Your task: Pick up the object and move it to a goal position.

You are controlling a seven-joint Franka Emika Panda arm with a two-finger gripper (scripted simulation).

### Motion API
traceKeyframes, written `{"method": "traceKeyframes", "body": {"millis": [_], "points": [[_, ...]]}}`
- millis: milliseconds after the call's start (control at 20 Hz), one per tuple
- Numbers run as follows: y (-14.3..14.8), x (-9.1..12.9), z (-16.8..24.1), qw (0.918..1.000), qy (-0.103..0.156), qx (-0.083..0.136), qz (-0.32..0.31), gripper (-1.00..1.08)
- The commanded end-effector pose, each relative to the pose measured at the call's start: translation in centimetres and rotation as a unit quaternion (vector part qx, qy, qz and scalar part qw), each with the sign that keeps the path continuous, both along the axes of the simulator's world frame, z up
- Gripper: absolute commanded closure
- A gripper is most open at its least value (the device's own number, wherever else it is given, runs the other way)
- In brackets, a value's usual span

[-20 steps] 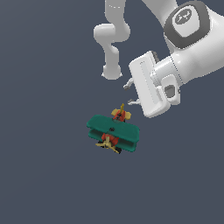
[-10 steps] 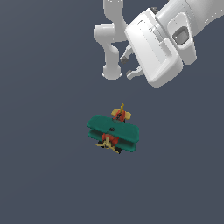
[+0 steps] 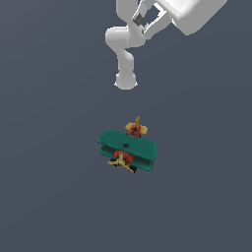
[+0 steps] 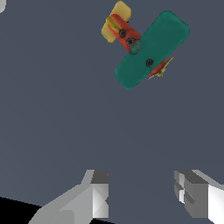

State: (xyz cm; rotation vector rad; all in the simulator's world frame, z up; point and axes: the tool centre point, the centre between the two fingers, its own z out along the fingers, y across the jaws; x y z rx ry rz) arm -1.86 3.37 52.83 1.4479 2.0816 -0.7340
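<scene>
The toy biplane (image 3: 128,149) stands on the dark grey floor, with teal-green wings, a red body, a yellow propeller and a yellow tail. It also shows in the wrist view (image 4: 151,50), seen from above. My gripper (image 3: 149,22) is high up at the top edge of the exterior view, far above the plane and apart from it. In the wrist view the gripper (image 4: 142,192) is open and empty, with its two grey fingers (image 4: 99,194) spread wide and the plane well away from them.
The arm's white base and lower links (image 3: 125,54) stand behind the plane in the exterior view. The floor (image 3: 49,197) is plain dark grey all round.
The gripper has risen and swung from just beside the plane toward the exterior view's top edge. The plane has not moved.
</scene>
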Motion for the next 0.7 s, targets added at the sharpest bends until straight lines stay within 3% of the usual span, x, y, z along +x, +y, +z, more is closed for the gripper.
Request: {"method": "traceKeyframes", "body": {"millis": [0,650], "points": [[0.0,-0.7,2.3,0.9999,-0.013,0.0,0.005,-0.2],[1.6,-5.1,12.4,0.9967,-0.069,-0.024,0.036,-0.2]]}}
